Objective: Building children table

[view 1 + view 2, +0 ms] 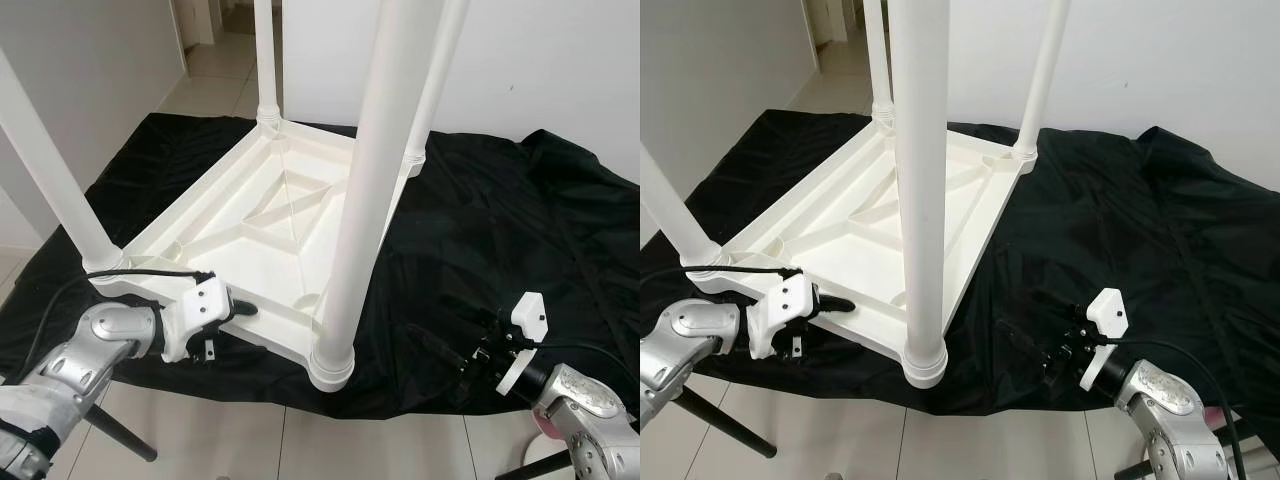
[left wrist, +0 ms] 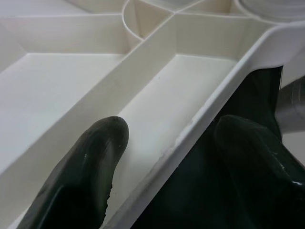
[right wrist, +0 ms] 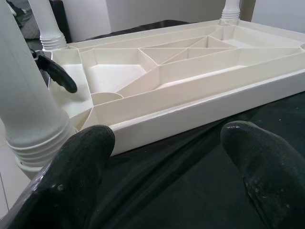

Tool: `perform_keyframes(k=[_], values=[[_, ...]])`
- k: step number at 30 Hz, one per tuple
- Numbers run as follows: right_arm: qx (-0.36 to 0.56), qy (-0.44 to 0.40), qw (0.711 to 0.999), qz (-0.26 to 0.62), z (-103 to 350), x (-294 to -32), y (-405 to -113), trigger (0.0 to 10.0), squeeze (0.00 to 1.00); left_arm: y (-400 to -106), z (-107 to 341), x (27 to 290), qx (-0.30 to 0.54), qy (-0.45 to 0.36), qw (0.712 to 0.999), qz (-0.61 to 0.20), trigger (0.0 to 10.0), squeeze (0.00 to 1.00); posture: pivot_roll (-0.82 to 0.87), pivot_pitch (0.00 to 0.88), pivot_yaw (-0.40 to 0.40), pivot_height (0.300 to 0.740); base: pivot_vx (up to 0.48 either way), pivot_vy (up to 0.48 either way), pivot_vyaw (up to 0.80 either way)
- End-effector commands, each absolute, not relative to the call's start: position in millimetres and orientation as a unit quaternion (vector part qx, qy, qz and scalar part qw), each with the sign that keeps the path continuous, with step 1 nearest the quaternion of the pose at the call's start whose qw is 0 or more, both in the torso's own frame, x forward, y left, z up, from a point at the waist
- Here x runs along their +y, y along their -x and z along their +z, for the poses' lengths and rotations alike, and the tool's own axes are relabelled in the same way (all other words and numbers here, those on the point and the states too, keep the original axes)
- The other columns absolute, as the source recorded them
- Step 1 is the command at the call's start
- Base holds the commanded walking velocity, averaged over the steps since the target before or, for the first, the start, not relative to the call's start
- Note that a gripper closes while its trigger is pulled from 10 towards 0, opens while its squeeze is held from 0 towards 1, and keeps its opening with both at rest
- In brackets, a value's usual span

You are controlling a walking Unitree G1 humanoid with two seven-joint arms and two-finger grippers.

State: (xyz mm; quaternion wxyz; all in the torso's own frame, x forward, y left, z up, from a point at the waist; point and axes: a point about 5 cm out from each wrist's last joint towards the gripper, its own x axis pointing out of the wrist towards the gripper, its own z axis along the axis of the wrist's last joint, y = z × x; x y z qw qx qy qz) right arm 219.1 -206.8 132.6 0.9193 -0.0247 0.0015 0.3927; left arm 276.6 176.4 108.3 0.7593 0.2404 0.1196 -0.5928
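Observation:
A white plastic children's table (image 1: pixel 270 215) lies upside down on a black sheet (image 1: pixel 500 230), with its legs pointing up. The nearest leg (image 1: pixel 365 190) rises at the front corner and another leg (image 1: pixel 50 170) stands at the left corner. My left gripper (image 1: pixel 238 310) is at the table's near-left edge. It is open and straddles the rim (image 2: pixel 200 119), one finger (image 2: pixel 90 162) inside the ribbed underside and the other outside. My right gripper (image 1: pixel 450 355) rests low over the sheet to the right of the front corner. It is open, holds nothing and points at the table's side (image 3: pixel 200 105).
Two more legs (image 1: pixel 264 60) (image 1: pixel 430 90) stand at the far corners. The sheet ends near my arms, with tiled floor (image 1: pixel 230 430) below it. A black stand leg (image 1: pixel 120 435) crosses the floor at the lower left. White walls close the back.

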Motion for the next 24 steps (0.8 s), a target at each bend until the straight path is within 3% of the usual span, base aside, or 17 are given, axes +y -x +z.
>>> perform_keyframes(k=[1,11,12,15,16,24], values=[[0.005,0.030,0.920,0.390,132.4,-208.6,-219.6,10.0,0.00,-274.3,104.0,176.8,0.136,-0.256,0.731,-0.617,10.0,0.00,-0.04,0.000,-0.007,0.740,0.000,0.000,0.00],[0.001,0.031,0.923,0.385,133.7,-207.7,-219.3,10.0,0.00,-288.8,94.7,176.6,0.170,-0.279,0.734,-0.596,10.0,0.00,-0.04,0.000,0.000,0.740,0.000,0.000,0.00],[0.000,0.031,0.923,0.384,133.9,-207.7,-219.2,10.0,0.00,-289.9,95.4,176.1,0.168,-0.276,0.737,-0.594,9.6,0.00,-0.05,0.000,0.003,0.740,0.000,0.000,0.00],[0.000,0.031,0.923,0.384,134.1,-207.7,-219.1,10.0,0.00,-291.0,96.0,175.8,0.166,-0.274,0.740,-0.592,9.6,0.00,-0.05,0.000,0.003,0.740,0.000,0.000,0.00],[-0.002,0.031,0.924,0.381,134.3,-208.3,-219.0,10.0,0.00,-295.6,99.9,174.2,0.155,-0.261,0.750,-0.588,0.0,0.00,-0.05,0.000,0.003,0.740,0.000,0.000,0.00],[-0.004,0.034,0.926,0.375,134.8,-208.3,-219.8,10.0,0.00,-300.5,107.6,164.9,0.128,-0.251,0.753,-0.594,0.0,0.00,-0.05,0.000,0.005,0.740,0.000,0.000,0.00]])
